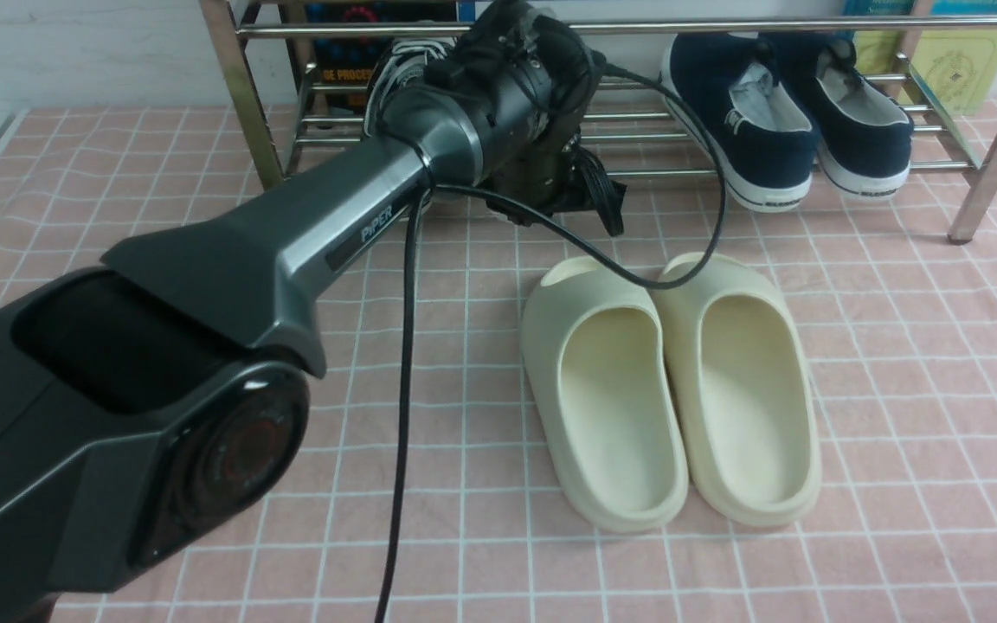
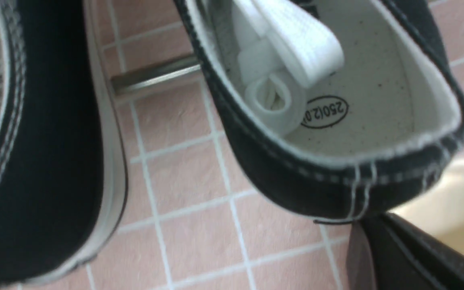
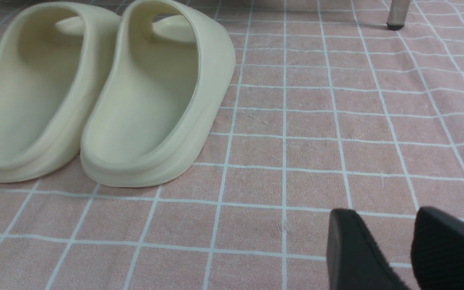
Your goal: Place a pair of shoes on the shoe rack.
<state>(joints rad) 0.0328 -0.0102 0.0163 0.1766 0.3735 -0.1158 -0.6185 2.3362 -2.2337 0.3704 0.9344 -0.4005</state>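
Observation:
Two black canvas sneakers with white laces show close up in the left wrist view, one (image 2: 46,161) beside the other (image 2: 336,121). In the front view only part of them (image 1: 403,69) shows, on the left of the chrome shoe rack (image 1: 247,112), behind my left wrist. My left gripper (image 2: 361,229) shows as one dark mass, fingers together. Its tip touches the heel of the nearer sneaker, and nothing shows between the fingers. A rack bar (image 2: 155,74) lies behind the sneakers. My right gripper (image 3: 393,225) hovers low over the cloth, slightly open and empty.
Two navy slip-on shoes (image 1: 775,112) sit on the rack's right side. A pair of cream foam slides (image 1: 672,389) lies on the pink checked cloth in front of the rack; they also show in the right wrist view (image 3: 95,100). A rack leg (image 1: 992,147) stands at the right.

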